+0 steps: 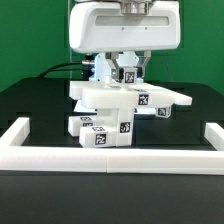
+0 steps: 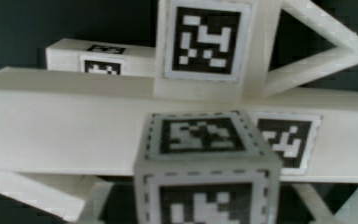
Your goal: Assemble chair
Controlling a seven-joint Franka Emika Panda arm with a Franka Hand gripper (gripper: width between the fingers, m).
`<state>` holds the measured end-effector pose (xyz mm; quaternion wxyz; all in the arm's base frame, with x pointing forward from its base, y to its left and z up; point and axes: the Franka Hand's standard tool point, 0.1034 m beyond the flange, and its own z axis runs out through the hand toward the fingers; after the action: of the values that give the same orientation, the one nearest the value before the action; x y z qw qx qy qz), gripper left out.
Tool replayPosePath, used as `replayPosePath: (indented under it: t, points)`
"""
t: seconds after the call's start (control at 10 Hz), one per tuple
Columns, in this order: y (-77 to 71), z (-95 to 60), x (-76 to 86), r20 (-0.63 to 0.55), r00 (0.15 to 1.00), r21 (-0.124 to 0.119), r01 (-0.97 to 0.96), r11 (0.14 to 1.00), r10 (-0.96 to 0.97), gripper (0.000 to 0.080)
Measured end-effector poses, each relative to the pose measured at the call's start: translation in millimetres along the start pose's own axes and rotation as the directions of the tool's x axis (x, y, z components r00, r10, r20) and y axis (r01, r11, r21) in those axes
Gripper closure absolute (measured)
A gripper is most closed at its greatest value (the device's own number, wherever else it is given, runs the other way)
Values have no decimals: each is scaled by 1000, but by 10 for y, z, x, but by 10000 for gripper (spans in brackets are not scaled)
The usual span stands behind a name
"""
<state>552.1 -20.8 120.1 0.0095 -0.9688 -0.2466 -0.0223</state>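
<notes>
In the exterior view the white chair parts [image 1: 115, 105] are stacked at the table's middle, each with black marker tags. A flat seat board [image 1: 150, 96] lies across lower blocks [image 1: 100, 130]. My gripper [image 1: 128, 70] hangs straight above the stack, its grey fingers on either side of a small tagged white block [image 1: 128, 74]. In the wrist view this block [image 2: 202, 165] fills the near middle, in shadow, with tags on two faces. Behind it lie a wide white board [image 2: 87, 115] and an upright tagged piece [image 2: 208, 40]. My fingertips are hidden there.
A low white fence runs along the table's front [image 1: 110, 160], with short arms at the exterior view's left [image 1: 15, 130] and right [image 1: 212, 135]. The tabletop is black and a green wall stands behind. Diagonal white bars [image 2: 327, 45] cross the wrist view.
</notes>
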Motion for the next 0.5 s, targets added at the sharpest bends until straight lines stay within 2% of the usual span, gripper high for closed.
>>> replayPosePath:
  t: [0.5]
  points:
    - [117, 30, -72, 4, 1000, -2, 2, 1000, -2, 509]
